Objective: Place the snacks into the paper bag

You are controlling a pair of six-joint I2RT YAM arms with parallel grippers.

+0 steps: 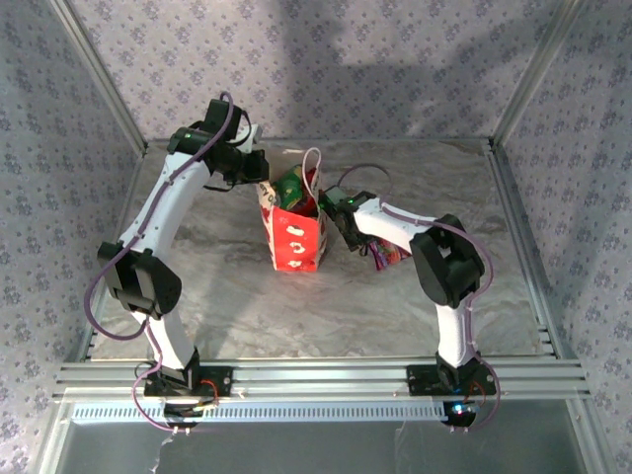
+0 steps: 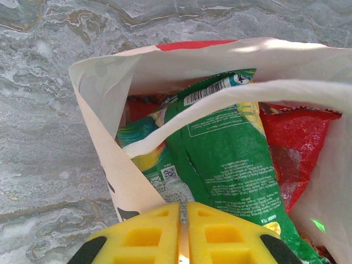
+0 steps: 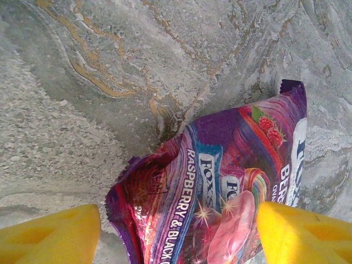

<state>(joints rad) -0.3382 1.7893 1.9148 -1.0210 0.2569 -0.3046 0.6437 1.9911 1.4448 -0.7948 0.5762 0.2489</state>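
Note:
The paper bag [image 1: 294, 242] stands upright mid-table, red with white blobs. My left gripper [image 1: 259, 176] is at its back-left rim; in the left wrist view the left gripper [image 2: 184, 220] is shut on the thin edge of the bag wall [image 2: 104, 93]. Inside stand a green packet [image 2: 231, 148], a red packet [image 2: 297, 143] and a teal-yellow one [image 2: 144, 144]. The purple-pink packet [image 3: 220, 176] lies flat on the table right of the bag [image 1: 387, 257]. My right gripper [image 3: 179, 225] is open, its yellow fingers straddling that packet, low beside the bag [image 1: 346, 222].
The marble-patterned tabletop [image 1: 247, 296] is ringed by aluminium rails [image 1: 326, 375] at the front and posts at the back corners. Patterned walls close in on three sides. A white cord handle [image 1: 314, 163] sticks up from the bag.

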